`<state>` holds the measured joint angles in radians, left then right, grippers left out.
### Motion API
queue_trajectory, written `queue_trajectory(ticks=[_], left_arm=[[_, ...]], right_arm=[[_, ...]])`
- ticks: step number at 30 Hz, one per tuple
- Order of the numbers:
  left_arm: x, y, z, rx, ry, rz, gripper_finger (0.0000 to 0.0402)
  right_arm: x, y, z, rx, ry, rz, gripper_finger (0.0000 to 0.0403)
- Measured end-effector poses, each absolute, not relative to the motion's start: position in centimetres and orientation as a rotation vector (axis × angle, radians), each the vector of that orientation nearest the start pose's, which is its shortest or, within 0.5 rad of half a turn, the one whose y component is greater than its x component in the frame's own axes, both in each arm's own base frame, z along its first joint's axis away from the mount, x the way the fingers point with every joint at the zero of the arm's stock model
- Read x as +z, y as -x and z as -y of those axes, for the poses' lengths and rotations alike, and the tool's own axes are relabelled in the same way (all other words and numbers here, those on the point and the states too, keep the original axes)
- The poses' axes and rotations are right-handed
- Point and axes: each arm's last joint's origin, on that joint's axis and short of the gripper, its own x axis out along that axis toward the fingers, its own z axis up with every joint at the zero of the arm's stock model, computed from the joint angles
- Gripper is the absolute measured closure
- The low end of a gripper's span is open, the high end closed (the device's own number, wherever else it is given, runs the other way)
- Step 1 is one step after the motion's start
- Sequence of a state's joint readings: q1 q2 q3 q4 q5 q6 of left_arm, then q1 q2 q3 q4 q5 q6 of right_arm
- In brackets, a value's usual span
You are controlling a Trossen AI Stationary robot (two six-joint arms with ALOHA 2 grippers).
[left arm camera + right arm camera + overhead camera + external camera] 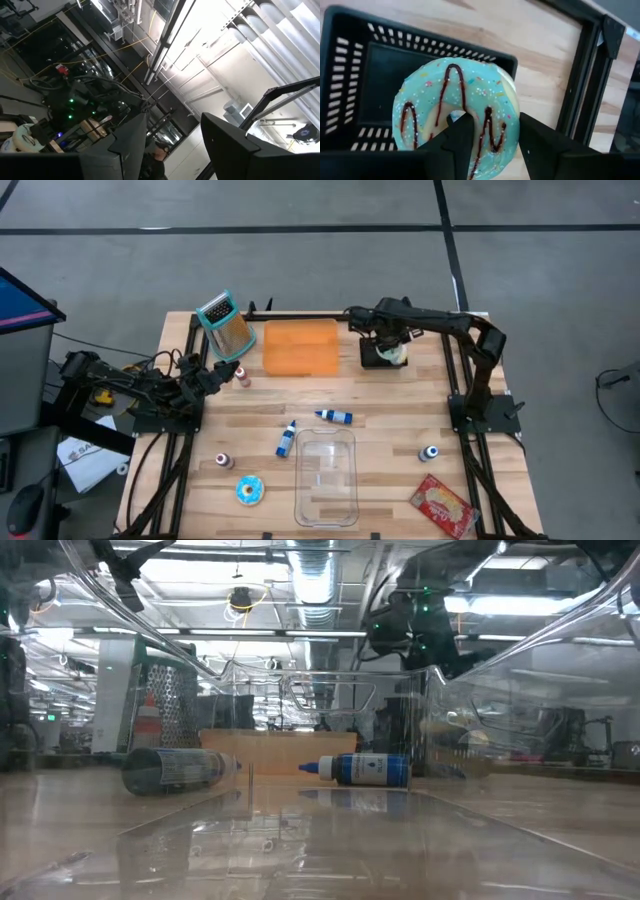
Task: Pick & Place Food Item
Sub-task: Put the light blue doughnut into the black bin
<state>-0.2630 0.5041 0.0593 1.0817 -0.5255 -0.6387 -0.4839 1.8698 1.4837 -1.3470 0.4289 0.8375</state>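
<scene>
Wooden tabletop, warehouse ceiling behind. Right gripper clamped on blue-iced donut, held above black basket at table's 1 o'clock corner. Left gripper parked at 9 o'clock edge, fingers apart, aimed upward, holding nothing. Clear bin at 6 o'clock.

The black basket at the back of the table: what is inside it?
The black basket looks empty where its floor shows. The donut, gripped by the right claw, hangs above its near corner and covers that part, so what lies beneath it cannot be seen.
</scene>
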Motion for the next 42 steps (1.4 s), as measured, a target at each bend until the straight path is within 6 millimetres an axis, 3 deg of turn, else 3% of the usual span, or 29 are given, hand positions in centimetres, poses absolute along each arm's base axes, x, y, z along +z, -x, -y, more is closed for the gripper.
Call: queue_trajectory(ticks=[13, 42], left_arm=[[23.5, -11.04, 1.48, 0.052, 0.865, 0.659, 0.0215], [23.51, -11.04, 1.49, 0.048, 0.861, 0.657, 0.0215]], right_arm=[[22.6, -29.47, 16.31, -1.377, -0.579, -1.326, 0.0225], [22.53, -29.85, 16.06, -1.385, -0.66, -1.275, 0.0226]])
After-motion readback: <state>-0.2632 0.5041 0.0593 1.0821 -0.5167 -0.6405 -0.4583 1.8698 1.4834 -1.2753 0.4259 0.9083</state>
